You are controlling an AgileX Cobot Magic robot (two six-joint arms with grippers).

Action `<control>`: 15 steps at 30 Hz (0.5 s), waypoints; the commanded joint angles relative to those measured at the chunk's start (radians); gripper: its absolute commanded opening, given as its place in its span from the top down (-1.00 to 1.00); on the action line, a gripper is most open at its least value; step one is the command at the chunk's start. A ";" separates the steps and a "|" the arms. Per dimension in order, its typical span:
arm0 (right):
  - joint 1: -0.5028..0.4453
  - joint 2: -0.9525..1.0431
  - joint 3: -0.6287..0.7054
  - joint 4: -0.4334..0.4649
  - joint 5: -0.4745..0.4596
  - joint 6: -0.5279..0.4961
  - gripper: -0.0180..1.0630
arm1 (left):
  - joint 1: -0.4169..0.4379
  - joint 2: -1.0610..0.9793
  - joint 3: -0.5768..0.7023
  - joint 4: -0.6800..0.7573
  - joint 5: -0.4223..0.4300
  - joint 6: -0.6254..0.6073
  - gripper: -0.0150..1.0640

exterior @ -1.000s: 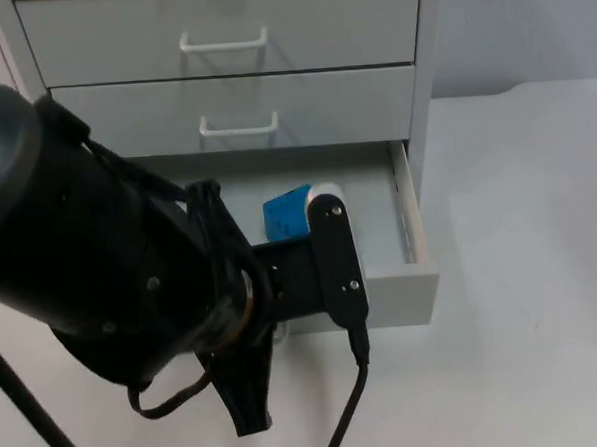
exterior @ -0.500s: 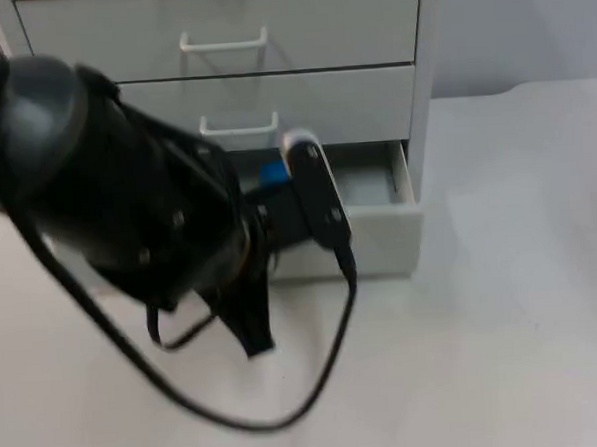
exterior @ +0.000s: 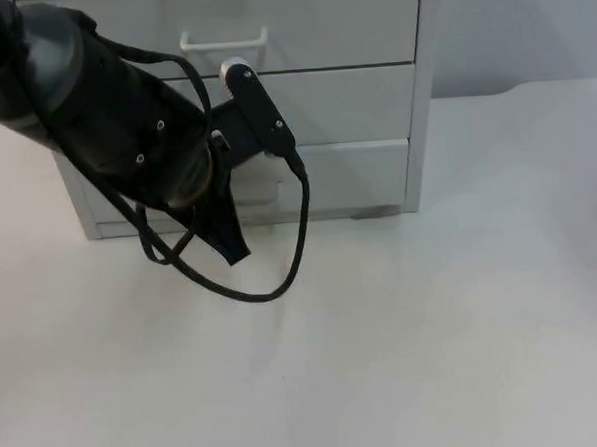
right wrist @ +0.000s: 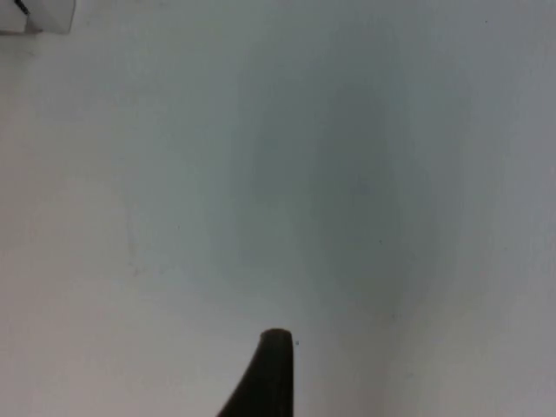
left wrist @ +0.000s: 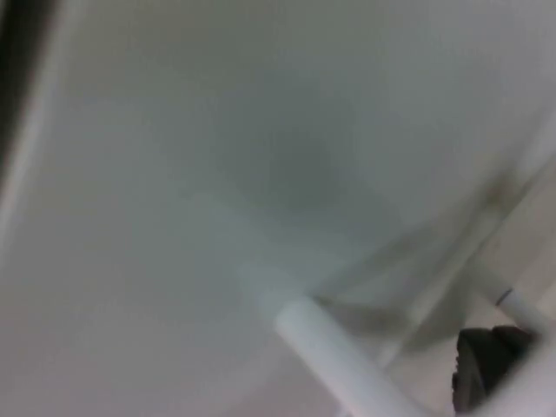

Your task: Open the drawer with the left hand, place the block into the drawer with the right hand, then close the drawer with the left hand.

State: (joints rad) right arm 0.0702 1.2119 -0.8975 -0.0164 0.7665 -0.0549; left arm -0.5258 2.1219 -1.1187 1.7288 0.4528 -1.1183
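White, smooth table in front, bare and matte. Farther back, boxy pale-grey cabinet with thin white bar handles; bottom drawer pushed flush, contents hidden, block unseen. Left gripper pressed against that drawer front, finger spread impossible to tell. Right gripper over bare table, one black fingertip visible, spread impossible to tell.

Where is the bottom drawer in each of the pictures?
Top view: the bottom drawer is shut, lowest in the cabinet, just behind the left gripper.
Left wrist view: its white front is seen close up, with a white handle.
Right wrist view: white table top under the waiting right gripper.
Shared landmark: the white table top.
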 commanded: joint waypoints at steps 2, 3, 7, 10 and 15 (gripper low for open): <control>-0.006 -0.007 0.002 -0.006 -0.015 -0.005 -0.53 | 0.016 0.004 -0.025 0.016 0.038 -0.014 0.98; -0.006 -0.007 0.002 -0.006 -0.015 -0.005 -0.53 | 0.016 0.004 -0.022 0.016 0.042 -0.014 0.98; -0.006 -0.007 0.002 -0.006 -0.015 -0.005 -0.53 | -0.009 -0.007 0.007 0.016 0.052 -0.014 0.98; -0.006 -0.007 0.002 -0.006 -0.023 -0.005 -0.53 | -0.057 -0.046 0.072 -0.020 0.062 -0.012 0.98; -0.006 -0.007 0.002 -0.006 -0.026 -0.005 -0.53 | -0.150 -0.157 0.207 -0.092 0.066 -0.012 0.98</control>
State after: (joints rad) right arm 0.0702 1.2119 -0.8975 -0.0164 0.7527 -0.0549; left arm -0.6357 2.0235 -0.9681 1.6886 0.5079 -1.1183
